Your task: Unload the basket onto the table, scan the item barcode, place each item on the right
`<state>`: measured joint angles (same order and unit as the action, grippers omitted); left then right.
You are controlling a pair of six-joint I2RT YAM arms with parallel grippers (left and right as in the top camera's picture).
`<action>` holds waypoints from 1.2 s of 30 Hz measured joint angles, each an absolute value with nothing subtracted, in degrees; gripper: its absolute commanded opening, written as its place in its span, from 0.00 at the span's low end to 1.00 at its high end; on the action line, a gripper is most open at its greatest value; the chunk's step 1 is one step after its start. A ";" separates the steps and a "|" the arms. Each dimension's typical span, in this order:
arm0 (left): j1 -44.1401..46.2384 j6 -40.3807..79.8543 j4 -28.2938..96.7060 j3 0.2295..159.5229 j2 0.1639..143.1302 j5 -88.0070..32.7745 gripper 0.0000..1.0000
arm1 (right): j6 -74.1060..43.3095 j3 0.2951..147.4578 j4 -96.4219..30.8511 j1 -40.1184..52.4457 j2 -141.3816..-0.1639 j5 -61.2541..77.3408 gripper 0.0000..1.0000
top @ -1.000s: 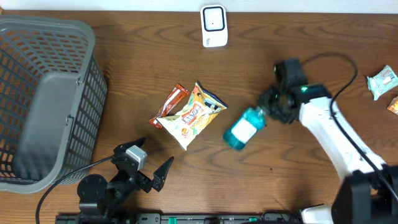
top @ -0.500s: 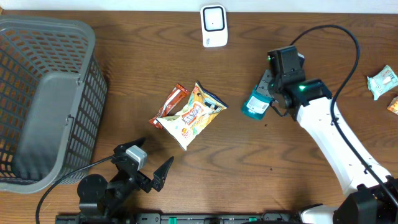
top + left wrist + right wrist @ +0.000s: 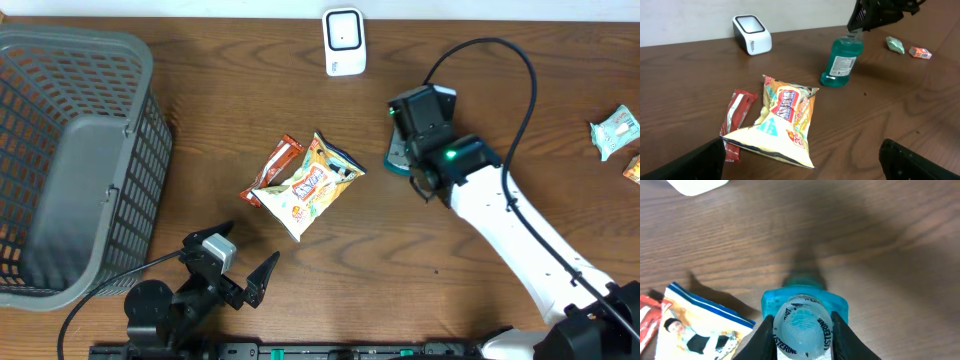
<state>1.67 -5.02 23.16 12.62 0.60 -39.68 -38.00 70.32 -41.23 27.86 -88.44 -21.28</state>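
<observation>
Getting closer, but I'm guessing nothing's being scanned yet. The right gripper point(image 3: 802, 330) is clamping the cap of the mouthwash bottle point(image 3: 841, 62) from both sides. The bottle is held at a tilt just right of the snack bag point(image 3: 308, 188). I can't tell if its base is actually touching the wood. The scanner point(image 3: 343, 42) is waiting at the far edge, still well apart from the bottle, so the carry and the barcode-facing part are both looking undone. The left gripper point(image 3: 238, 258) is idling near the front edge, fingers spread wide, holding nothing. Compared with a second ago, the bottle is no longer lower down the table. It's still leaning now and traveling up toward the scanner.
</observation>
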 measured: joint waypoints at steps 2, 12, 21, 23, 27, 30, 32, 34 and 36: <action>1.67 -5.02 23.18 12.62 0.60 -39.70 0.98 | -41.17 70.32 -42.76 28.95 -88.44 -23.62 0.23; 1.67 -5.02 23.18 12.62 0.60 -39.68 0.98 | -53.93 70.41 -46.22 29.50 -88.36 -28.12 0.29; 1.67 -5.02 23.18 12.62 0.60 -39.68 0.98 | -55.90 70.41 -45.82 29.50 -88.36 -25.06 0.31; 1.67 -5.02 23.16 12.62 0.60 -39.68 0.98 | -56.21 70.41 -45.80 29.47 -88.36 -24.25 0.32; 1.67 -5.02 23.16 12.62 0.60 -39.68 0.98 | -56.51 70.39 -45.39 29.39 -88.36 -23.38 0.38; 1.67 -5.02 23.18 12.62 0.60 -39.68 0.98 | -56.51 70.41 -45.17 29.21 -88.36 -22.87 0.49; 1.67 -5.02 23.18 12.62 0.60 -39.68 0.98 | -55.99 70.59 -45.28 29.10 -88.36 -22.59 0.55; 1.67 -5.02 23.18 12.62 0.60 -39.70 0.98 | -55.09 71.57 -46.06 29.08 -88.36 -22.04 0.59; 1.67 -5.02 23.18 12.62 0.60 -39.70 0.98 | -54.19 73.41 -47.70 29.06 -88.23 -21.17 0.68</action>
<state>1.67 -5.02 23.18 12.62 0.60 -39.70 -54.19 73.41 -47.70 29.06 -88.23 -21.17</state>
